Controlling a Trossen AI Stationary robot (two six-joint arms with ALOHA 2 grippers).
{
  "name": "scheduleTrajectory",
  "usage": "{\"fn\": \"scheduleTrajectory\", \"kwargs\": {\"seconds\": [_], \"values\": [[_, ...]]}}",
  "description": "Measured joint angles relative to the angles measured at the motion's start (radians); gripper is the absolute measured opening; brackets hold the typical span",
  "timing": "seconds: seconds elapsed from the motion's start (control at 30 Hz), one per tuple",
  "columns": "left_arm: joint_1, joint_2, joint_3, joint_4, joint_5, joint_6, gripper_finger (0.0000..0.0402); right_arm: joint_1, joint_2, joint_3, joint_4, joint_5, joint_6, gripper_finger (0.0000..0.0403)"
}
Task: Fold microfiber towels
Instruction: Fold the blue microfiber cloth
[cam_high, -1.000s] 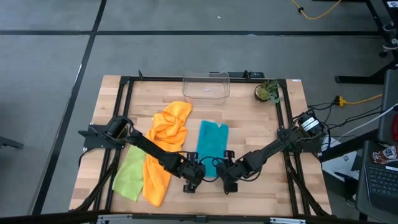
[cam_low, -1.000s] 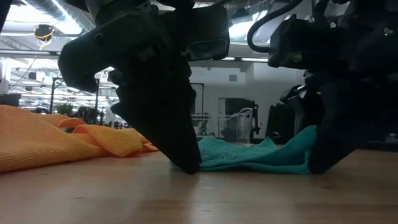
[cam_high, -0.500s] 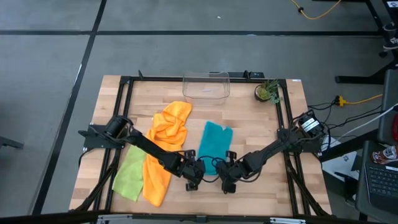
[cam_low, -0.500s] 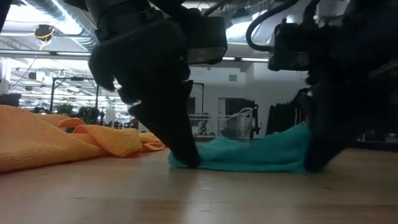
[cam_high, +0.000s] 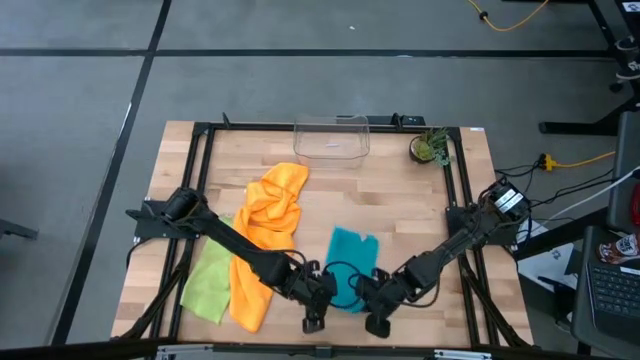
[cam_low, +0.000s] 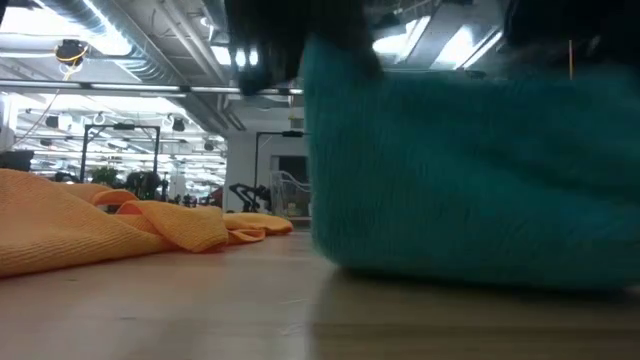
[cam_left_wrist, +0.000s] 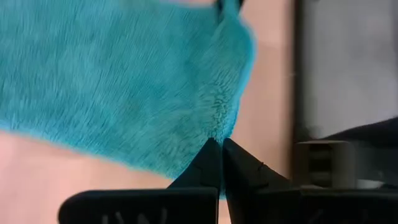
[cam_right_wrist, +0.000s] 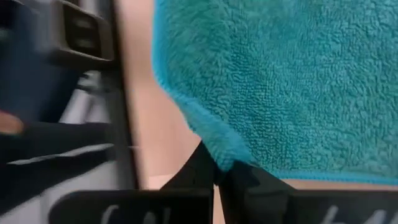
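Now both sets of fingers, left (cam_high: 314, 322) and right (cam_high: 377, 325), are clamped on neighbouring corners of the teal towel (cam_high: 352, 262), which trails away beyond them over the surface (cam_high: 400, 200). This looks like lifting its edge for a fold; next comes folding it over. A second ago the fingers stood apart, farther in.

Lying on the tabletop (cam_high: 400, 190): one teal towel (cam_high: 352, 250), one orange towel (cam_high: 272, 205), one green towel (cam_high: 208, 280), one clear bin (cam_high: 331, 138), one small plant (cam_high: 430, 147).
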Motion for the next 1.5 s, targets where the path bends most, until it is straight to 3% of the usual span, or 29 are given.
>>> {"fn": "scheduleTrajectory", "kwargs": {"seconds": [0.2, 0.37, 0.77, 1.0, 1.37, 1.5], "values": [[-0.022, -0.001, 0.062, -0.016, -0.022, -0.006, 0.0000, 0.053, -0.017, 0.002, 0.071, 0.023, 0.129, 0.0005], [-0.004, -0.001, 0.062, -0.034, -0.034, -0.003, 0.0000, 0.064, -0.059, 0.003, 0.032, 0.123, 0.148, 0.0004], [0.088, -0.001, 0.062, -0.063, -0.139, 0.176, 0.0000, 0.058, -0.120, 0.004, -0.286, 0.380, 0.243, 0.0004], [0.149, 0.018, 0.062, -0.072, -0.191, 0.308, 0.0000, 0.020, -0.116, 0.004, -0.449, 0.394, 0.258, 0.0005], [0.215, 0.094, 0.062, -0.076, -0.168, 0.330, 0.0003, -0.058, -0.116, -0.003, -0.503, 0.420, 0.246, 0.0011], [0.225, 0.089, 0.062, -0.093, -0.163, 0.292, 0.0009, -0.076, -0.116, -0.003, -0.500, 0.422, 0.200, 0.0031]]}}
